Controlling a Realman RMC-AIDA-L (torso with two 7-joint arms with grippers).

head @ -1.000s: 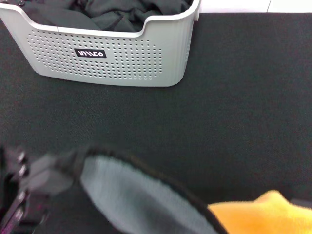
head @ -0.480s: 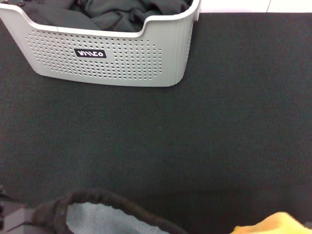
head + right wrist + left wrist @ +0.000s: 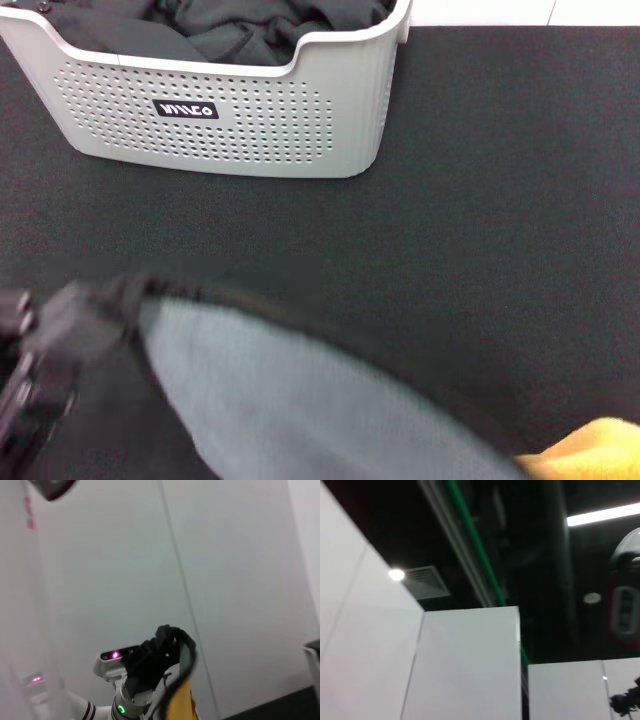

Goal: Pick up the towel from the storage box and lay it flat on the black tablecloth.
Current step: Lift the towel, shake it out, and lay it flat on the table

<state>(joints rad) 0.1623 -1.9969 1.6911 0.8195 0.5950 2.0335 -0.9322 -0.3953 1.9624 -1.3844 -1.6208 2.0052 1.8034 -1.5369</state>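
Note:
The towel (image 3: 300, 400), grey-green with a thin black hem, hangs stretched across the lower part of the head view, above the black tablecloth (image 3: 480, 220). My left gripper (image 3: 70, 325) at the lower left is shut on the towel's corner. The right wrist view shows that left gripper (image 3: 150, 655) far off, clamped on the black-hemmed corner (image 3: 182, 645), with yellow fabric (image 3: 181, 705) hanging below it. A yellow-orange patch (image 3: 590, 450) shows at the towel's lower right end. The storage box (image 3: 230, 120) stands at the back left. My right gripper is out of view.
Several plain black cloths (image 3: 240, 25) lie crumpled in the storage box. A white surface (image 3: 520, 10) borders the tablecloth at the back right. The left wrist view shows white panels (image 3: 465, 665) and a dark ceiling.
Half a second ago the towel sat low at the bottom edge. It has risen and spread wider across the view, and my left gripper has come back up at the lower left.

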